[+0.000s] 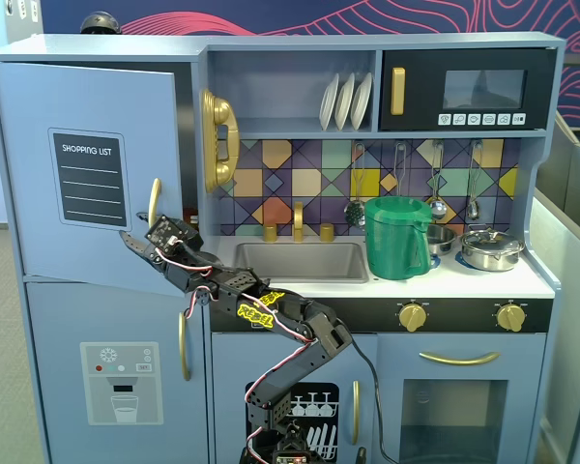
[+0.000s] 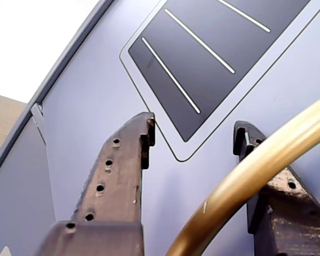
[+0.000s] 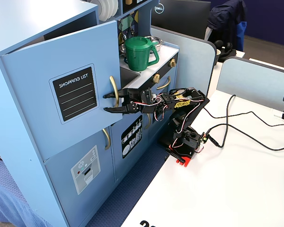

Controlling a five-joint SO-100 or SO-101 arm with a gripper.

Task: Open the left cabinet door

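The left cabinet door (image 1: 39, 222) (image 3: 38, 123) is light blue, with a black "SHOPPING LIST" panel (image 1: 89, 179) (image 2: 213, 64) and a curved gold handle (image 1: 154, 201) (image 3: 113, 90) (image 2: 266, 165). In both fixed views it stands slightly ajar, and a dark gap shows along its handle side. My gripper (image 1: 135, 240) (image 3: 105, 103) (image 2: 194, 130) is open at the handle, with its dark fingers reaching past the handle toward the door face. The wrist view has the handle running between the jaws, close to the right finger (image 2: 245, 141); contact is unclear.
Below is a second blue door with a dispenser picture (image 1: 121, 382) (image 3: 85, 170). A gold toy phone (image 1: 217, 140), a sink (image 1: 295, 261) and a green pitcher (image 1: 396, 237) are to the right in a fixed view. My arm's base (image 3: 184, 142) stands on a white table with cables (image 3: 246, 127).
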